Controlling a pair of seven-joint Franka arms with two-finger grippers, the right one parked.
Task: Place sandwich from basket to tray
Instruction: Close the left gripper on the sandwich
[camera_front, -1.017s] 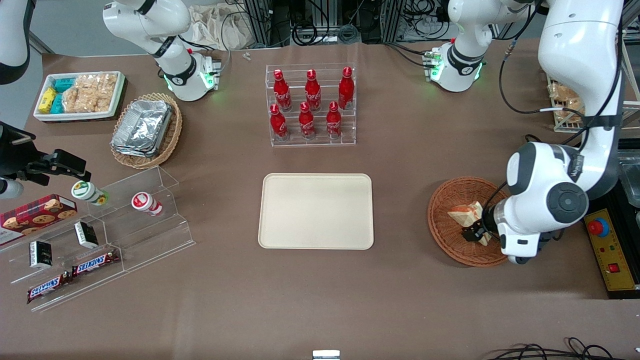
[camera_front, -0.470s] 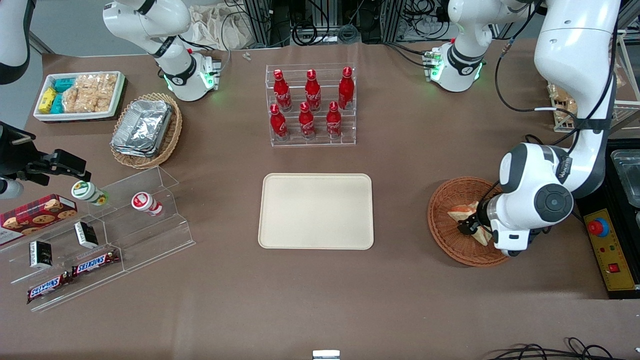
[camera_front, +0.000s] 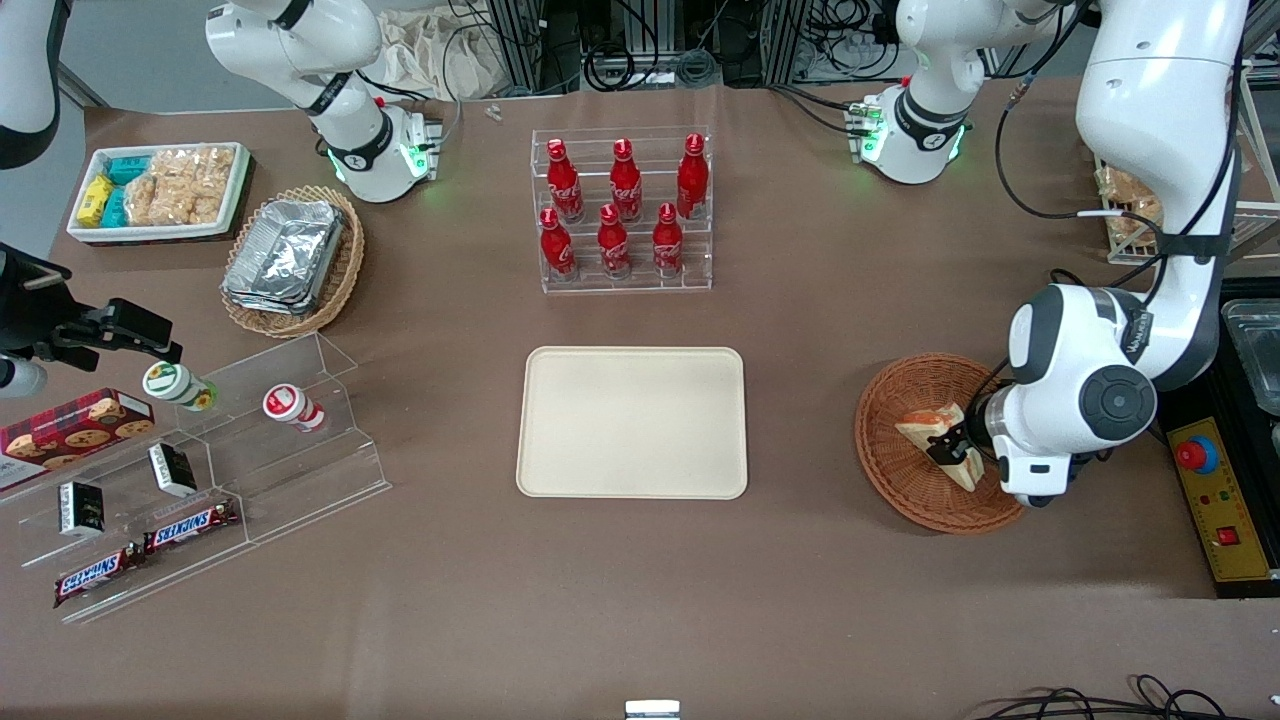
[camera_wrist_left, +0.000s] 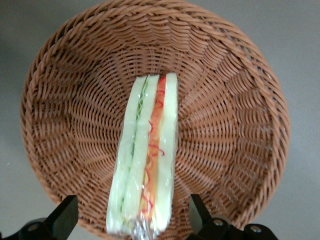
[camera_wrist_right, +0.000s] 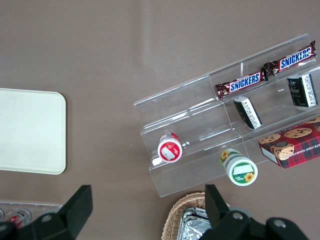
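Brown tabletop (camera_front: 800, 330) carries a round reddish wicker basket (camera_front: 885, 455) toward the working arm's end, with a cream tray (camera_front: 632, 422) at the centre, well apart from it. Inside the basket a wrapped wedge sandwich (camera_wrist_left: 146, 157) stands on edge, filling stripes facing up. Directly above it hangs the left gripper (camera_wrist_left: 135, 220), spread open, one finger either side of the sandwich's narrow width and neither touching the wrap. Its long axis runs between the fingers, so closing would likely pinch the flat bread faces.
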